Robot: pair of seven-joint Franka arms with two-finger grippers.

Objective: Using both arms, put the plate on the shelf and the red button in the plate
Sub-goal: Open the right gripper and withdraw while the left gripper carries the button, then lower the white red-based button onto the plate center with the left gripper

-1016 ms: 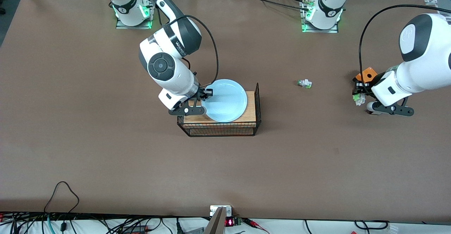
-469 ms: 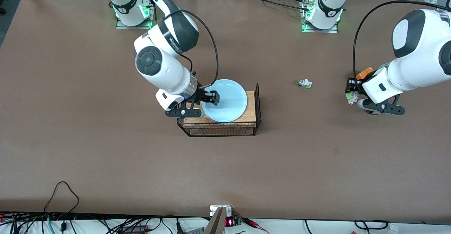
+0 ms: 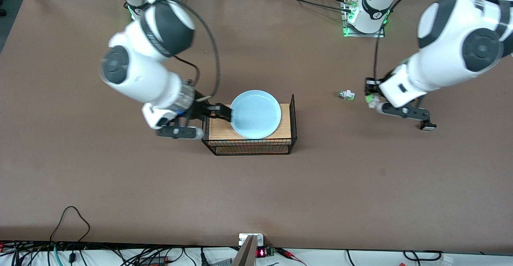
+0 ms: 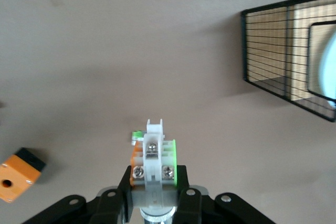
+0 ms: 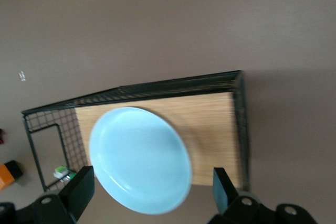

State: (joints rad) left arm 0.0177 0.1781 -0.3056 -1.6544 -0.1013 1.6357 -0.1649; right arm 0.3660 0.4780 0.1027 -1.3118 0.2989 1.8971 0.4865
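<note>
2 pincers differ: the right pincer [image 3: 216, 112] gapes wide beside the plate [image 3: 255, 113] on the rack [image 3: 250, 137], the left pincer [image 3: 372, 99] pinches the red button [image 4: 154, 159] above the table [image 3: 320, 178].

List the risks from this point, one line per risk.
1. The plate sits on the wooden rack top with its edge overhanging; the open right gripper beside that rim could nudge it off.
2. The left gripper, shut on the red button, hangs close to the loose white piece and could knock it.
</note>
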